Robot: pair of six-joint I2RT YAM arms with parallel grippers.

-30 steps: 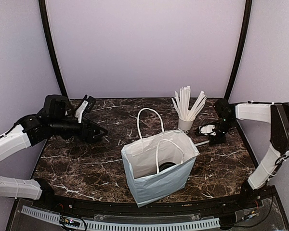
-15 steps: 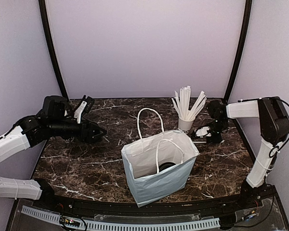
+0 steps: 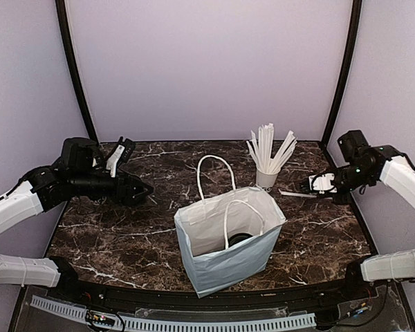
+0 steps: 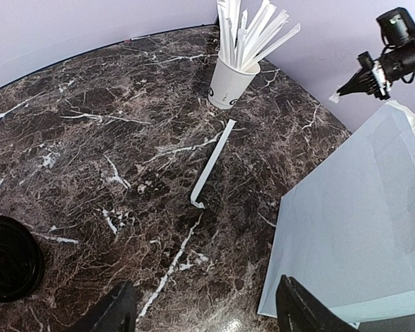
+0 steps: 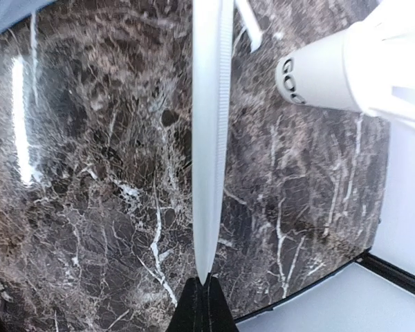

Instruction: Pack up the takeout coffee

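A white paper bag (image 3: 221,257) stands open at the table's middle; it also shows in the left wrist view (image 4: 360,221). A dark round shape (image 3: 238,240) low inside it looks like the takeout coffee's black lid; the cup's sides are hidden. My left gripper (image 3: 144,190) is open and empty, high over the table left of the bag, with black fingertips (image 4: 117,311) at the wrist view's bottom edge. My right gripper (image 3: 310,187) is right of the bag, shut on a thin white stick (image 5: 209,138), which points toward the bag (image 3: 292,194).
A white cup of white sticks (image 3: 266,176) stands behind the bag, also seen in the left wrist view (image 4: 229,81). A loose white stick (image 4: 211,166) lies on the marble. A flat round black disc (image 4: 7,257) sits at the left wrist view's left edge. Walls enclose the table.
My right arm has drawn back to the right and risen, carrying the white stick off the table. My left arm has barely moved.
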